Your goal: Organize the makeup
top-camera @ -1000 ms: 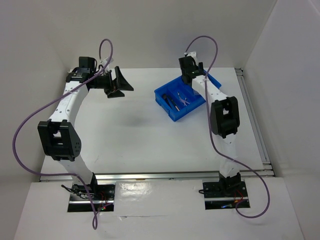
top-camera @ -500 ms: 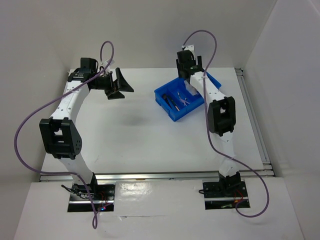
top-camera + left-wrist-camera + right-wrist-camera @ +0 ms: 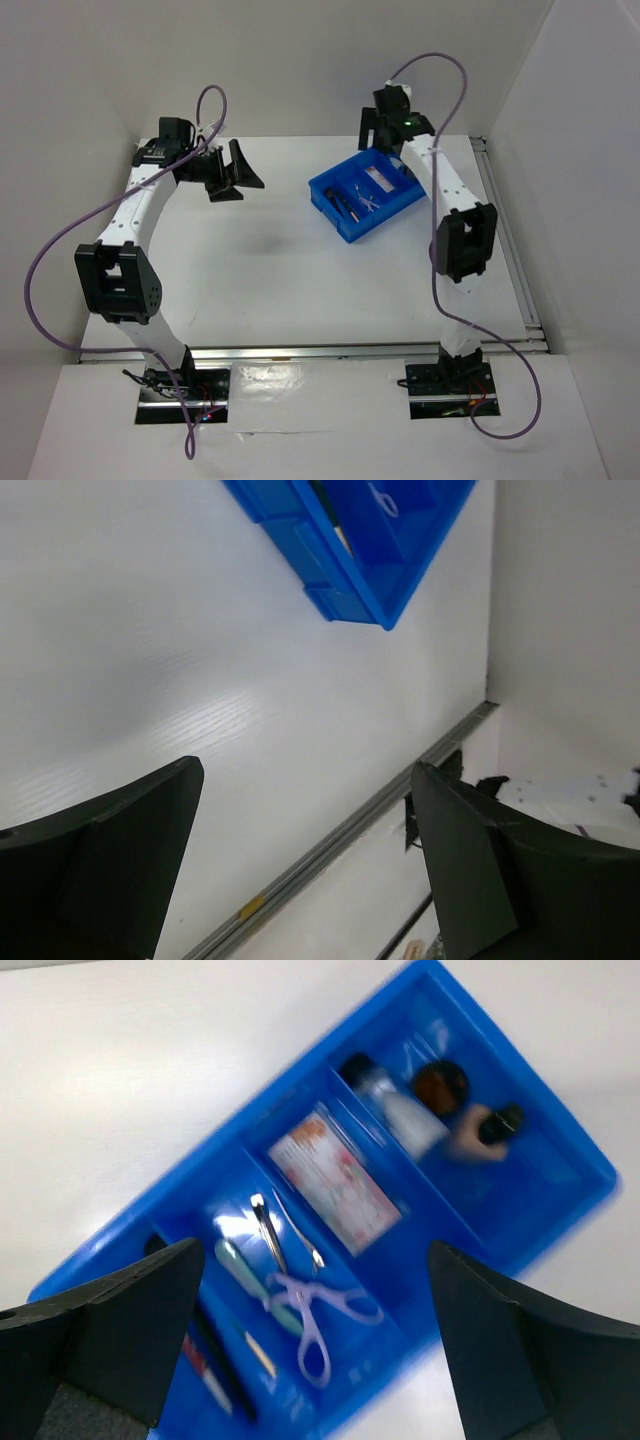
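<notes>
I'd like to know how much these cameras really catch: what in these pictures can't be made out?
Print on the white card: smeared by motion blur in the right wrist view, too small in the top view.
Red pencil and black brush: partly behind a finger of the right gripper, right wrist view.
Blue tray: cut off by the top edge of the left wrist view, contents mostly unseen.

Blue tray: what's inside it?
A printed card in the middle; lilac scissors, a teal tool and tweezers beside it; then a red pencil and black brush, partly covered by a finger of the right gripper. At the other end a black pot, clear tube and beige bottle.
</notes>
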### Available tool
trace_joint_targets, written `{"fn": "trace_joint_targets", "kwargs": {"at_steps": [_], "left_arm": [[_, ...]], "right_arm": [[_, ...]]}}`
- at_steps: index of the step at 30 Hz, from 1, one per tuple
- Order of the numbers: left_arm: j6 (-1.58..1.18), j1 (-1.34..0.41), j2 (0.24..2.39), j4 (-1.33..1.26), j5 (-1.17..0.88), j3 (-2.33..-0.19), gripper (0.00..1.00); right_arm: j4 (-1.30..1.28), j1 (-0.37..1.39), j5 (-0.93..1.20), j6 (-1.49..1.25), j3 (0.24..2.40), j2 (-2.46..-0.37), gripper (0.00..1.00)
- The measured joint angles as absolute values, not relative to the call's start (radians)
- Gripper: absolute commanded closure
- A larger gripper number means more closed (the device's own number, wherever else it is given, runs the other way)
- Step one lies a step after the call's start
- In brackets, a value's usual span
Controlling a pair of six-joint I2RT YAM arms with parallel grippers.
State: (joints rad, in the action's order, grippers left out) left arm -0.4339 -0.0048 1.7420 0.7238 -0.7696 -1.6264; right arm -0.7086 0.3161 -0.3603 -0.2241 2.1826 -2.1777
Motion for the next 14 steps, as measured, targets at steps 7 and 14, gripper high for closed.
{"fn": "trace_joint_targets", "kwargs": {"at_steps": [7, 14], "left_arm": [[-0.418, -0.05, 1.529, 0.79, -0.371, -1.542, 0.0], [-0.43, -0.069, 1.2, 0.813, -0.109, -1.379, 0.0]], "right_arm": [[-0.871, 0.155, -0.279, -0.418, 1.877, -1.729, 0.0], [-1.019, 0.128, -0.265, -0.558, 1.43, -1.259, 0.0]]}}
